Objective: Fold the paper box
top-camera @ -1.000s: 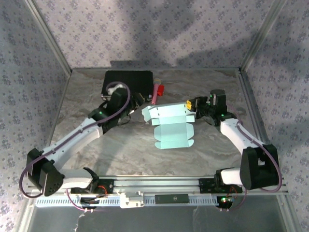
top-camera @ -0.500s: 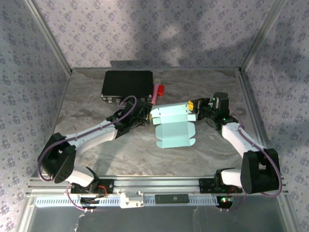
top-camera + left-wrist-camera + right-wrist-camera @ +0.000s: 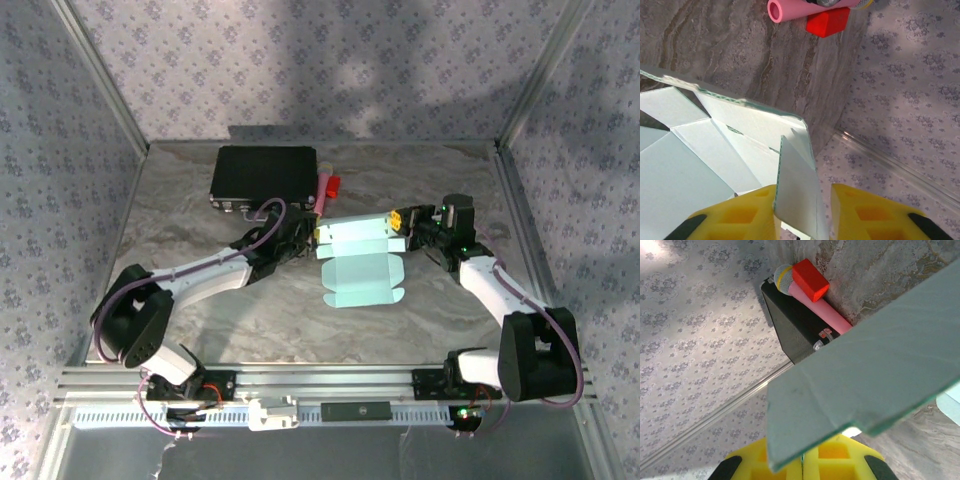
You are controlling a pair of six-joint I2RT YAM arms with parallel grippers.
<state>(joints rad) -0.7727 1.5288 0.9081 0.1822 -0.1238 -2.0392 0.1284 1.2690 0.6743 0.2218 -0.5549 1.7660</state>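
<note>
Creased pale-blue paper box (image 3: 360, 262) on marbled table (image 3: 250, 320): right gripper (image 3: 402, 222) pinched its 3 o'clock edge; left gripper (image 3: 312, 238), unclenched, straddled its 9 o'clock flap.

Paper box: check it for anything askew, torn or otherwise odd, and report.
Nothing looks torn or spilled. The paper box is half formed. Its near panel lies flat on the table, while its far strip is raised and slightly slanted between the left claw and the right claw. That suits a fold in progress.
</note>
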